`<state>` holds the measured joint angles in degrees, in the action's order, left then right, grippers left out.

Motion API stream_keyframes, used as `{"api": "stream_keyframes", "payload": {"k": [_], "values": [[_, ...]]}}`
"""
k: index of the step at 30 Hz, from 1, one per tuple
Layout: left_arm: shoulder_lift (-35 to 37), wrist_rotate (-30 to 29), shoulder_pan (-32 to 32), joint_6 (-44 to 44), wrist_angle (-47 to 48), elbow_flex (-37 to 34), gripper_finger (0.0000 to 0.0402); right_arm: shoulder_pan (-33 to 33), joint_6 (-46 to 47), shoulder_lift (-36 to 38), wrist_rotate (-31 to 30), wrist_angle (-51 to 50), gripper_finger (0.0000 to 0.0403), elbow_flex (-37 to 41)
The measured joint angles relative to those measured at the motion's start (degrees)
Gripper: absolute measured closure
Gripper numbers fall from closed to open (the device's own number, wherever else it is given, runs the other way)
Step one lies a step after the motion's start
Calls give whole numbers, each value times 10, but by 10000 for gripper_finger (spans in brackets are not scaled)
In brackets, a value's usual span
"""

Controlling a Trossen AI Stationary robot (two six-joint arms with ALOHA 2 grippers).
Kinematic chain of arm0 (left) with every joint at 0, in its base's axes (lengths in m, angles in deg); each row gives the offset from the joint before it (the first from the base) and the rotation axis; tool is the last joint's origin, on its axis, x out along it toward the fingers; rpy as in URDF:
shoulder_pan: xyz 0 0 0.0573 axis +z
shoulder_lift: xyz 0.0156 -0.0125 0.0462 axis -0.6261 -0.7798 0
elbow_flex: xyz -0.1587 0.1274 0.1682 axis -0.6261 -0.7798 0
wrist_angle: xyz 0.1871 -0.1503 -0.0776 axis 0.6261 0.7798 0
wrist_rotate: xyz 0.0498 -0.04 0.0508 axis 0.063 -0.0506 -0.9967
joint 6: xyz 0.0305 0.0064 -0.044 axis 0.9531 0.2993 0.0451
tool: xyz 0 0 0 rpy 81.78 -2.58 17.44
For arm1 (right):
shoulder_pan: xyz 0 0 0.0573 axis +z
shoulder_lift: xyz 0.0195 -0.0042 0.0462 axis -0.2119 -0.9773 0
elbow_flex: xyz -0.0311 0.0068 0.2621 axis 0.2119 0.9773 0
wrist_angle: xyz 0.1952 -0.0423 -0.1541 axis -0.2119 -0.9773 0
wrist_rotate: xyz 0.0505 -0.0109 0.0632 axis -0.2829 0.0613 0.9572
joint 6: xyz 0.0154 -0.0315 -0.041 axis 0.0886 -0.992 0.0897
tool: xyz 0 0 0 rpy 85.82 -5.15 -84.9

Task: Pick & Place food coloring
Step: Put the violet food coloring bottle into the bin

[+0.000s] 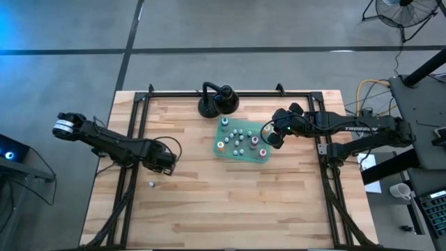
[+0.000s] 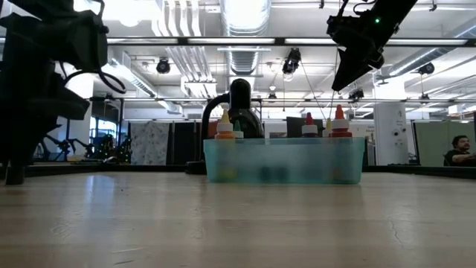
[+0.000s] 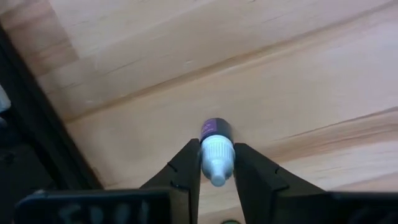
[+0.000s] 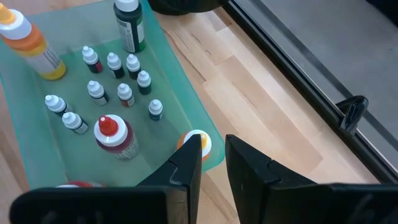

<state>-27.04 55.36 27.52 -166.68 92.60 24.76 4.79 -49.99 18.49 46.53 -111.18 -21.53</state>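
Several tiny food coloring bottles (image 4: 115, 62) stand in a shallow green tray (image 1: 216, 143), with larger orange (image 4: 31, 43), green (image 4: 129, 25) and red (image 4: 112, 134) bottles beside them. My right gripper (image 4: 214, 146) hovers open above the tray's right corner (image 1: 275, 134), where an orange-capped bottle (image 4: 198, 142) stands. My left gripper (image 3: 217, 149) is low over the table's left part (image 1: 166, 162). A white-capped, purple-labelled bottle (image 3: 216, 134) sits between its fingers. In the high view one small whitish bottle (image 1: 151, 184) stands on the wood just nearside of that gripper. My left gripper pinches the small bottle by its white cap (image 3: 216, 158), which fills the gap between the two fingers (image 3: 186, 168). The fingers come from above, pointing down along the bottle. The purple-labelled body reaches past the fingertips toward the wood. I cannot tell whether its base rests on the table.
A black round-based stand (image 1: 217, 103) sits at the far edge behind the tray. Black frame rails (image 1: 129, 160) run along the table's left and right sides (image 1: 322, 150). Bare wood lies across the near half. A person shows far off in the room (image 2: 461, 149).
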Motion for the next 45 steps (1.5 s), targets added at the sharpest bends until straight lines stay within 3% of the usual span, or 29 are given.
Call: {"api": "stream_keyframes", "payload": {"k": [11, 18, 23, 28, 39, 45], "values": [[-1, -13, 10, 7, -25, 16, 354, 0, -2, 0, 0, 0, 339, 0], [-27, -66, 111, 150, -29, 121, 354, -1, -2, 0, -1, 1, 339, 0], [-78, -70, 198, 309, -27, 239, 355, -1, 28, 0, -1, 0, 339, 0], [-162, -67, 237, 438, -24, 385, 355, -1, 70, 0, 0, -1, 339, 0], [-420, -59, 230, 641, 62, 761, 355, -1, 92, 0, 0, -2, 339, 0], [-529, -59, 213, 690, 173, 888, 355, -1, 92, 0, 0, -3, 339, 0]]}}
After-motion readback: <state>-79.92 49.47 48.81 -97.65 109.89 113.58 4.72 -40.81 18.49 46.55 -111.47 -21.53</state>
